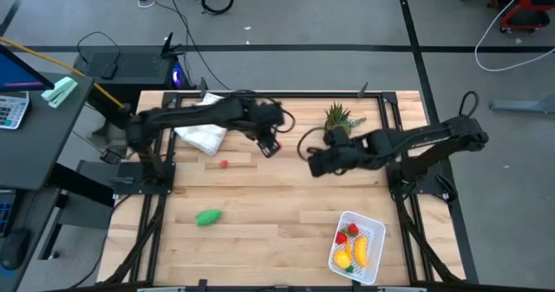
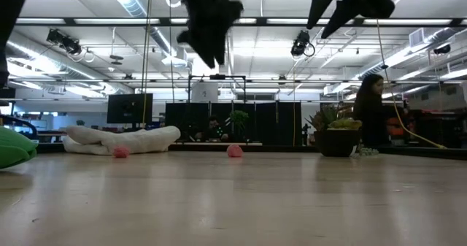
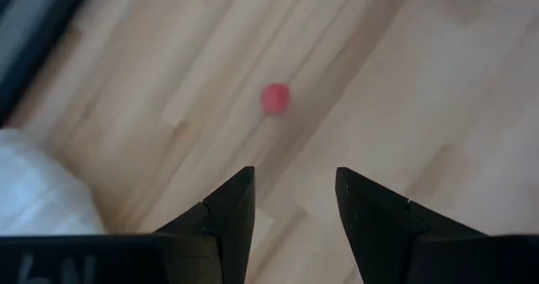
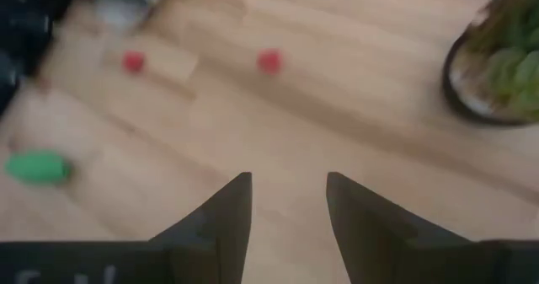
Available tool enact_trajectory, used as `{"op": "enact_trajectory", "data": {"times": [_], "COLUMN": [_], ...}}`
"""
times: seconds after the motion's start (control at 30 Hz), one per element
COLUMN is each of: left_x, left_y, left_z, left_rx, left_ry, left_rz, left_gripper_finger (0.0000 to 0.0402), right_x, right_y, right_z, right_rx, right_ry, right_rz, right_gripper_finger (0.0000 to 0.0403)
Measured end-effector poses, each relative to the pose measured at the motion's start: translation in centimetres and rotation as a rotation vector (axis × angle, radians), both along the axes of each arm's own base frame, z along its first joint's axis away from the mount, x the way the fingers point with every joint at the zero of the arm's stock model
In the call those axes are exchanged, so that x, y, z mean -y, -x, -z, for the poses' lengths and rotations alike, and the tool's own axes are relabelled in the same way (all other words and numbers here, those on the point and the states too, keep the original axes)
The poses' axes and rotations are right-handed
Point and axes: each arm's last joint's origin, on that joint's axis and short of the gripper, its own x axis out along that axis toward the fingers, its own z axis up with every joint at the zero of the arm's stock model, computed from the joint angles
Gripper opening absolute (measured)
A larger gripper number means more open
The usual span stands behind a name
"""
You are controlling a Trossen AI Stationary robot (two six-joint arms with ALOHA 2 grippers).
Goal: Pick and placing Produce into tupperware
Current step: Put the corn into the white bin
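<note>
The white tupperware (image 1: 378,232) sits at the table's near right with a yellow banana (image 1: 361,251) and red pieces (image 1: 349,233) inside. A green oblong piece (image 1: 208,217) lies at the near left. A small red piece (image 1: 224,163) lies left of centre, and a second one (image 4: 269,61) shows in the right wrist view. My left gripper (image 1: 270,146) hangs open above the table, with a red piece (image 3: 274,99) ahead of its fingers. My right gripper (image 1: 316,165) is open and raised near the centre, with nothing between its fingers (image 4: 221,225).
A white cloth (image 1: 201,134) lies at the far left under the left arm. A potted spiky plant (image 1: 338,117) stands at the far centre-right, close to the right arm. Bare wood lies between the green piece and the tupperware.
</note>
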Motion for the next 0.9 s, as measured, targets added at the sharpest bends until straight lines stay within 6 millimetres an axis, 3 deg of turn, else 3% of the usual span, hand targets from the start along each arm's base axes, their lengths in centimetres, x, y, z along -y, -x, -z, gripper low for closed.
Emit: {"op": "enact_trajectory", "data": {"times": [0.23,0.37,0.47,0.9], "left_x": [-1.9,-2.6,-3.0,-5.6], "left_y": [-4.6,-5.5,-5.4,-5.2], "left_z": [8.2,11.1,12.0,11.8], "left_rx": [-0.078,-0.103,-0.142,-0.107], "left_ry": [0.087,0.131,0.148,0.097], "left_rz": [0.064,0.061,0.033,0.009], "left_gripper_finger": [0.0172,0.0172,0.0172,0.0172], "right_x": [1.4,1.6,1.6,1.9], "right_y": [0.5,0.6,0.6,0.7], "right_z": [-0.7,-0.8,-0.8,-0.7], "right_rx": [0.015,-0.003,-0.011,-0.030], "right_ry": [0.047,0.067,0.072,0.094], "right_rz": [0.027,0.004,-0.006,-0.010], "right_gripper_finger": [0.0163,0.0163,0.0163,0.0163]}}
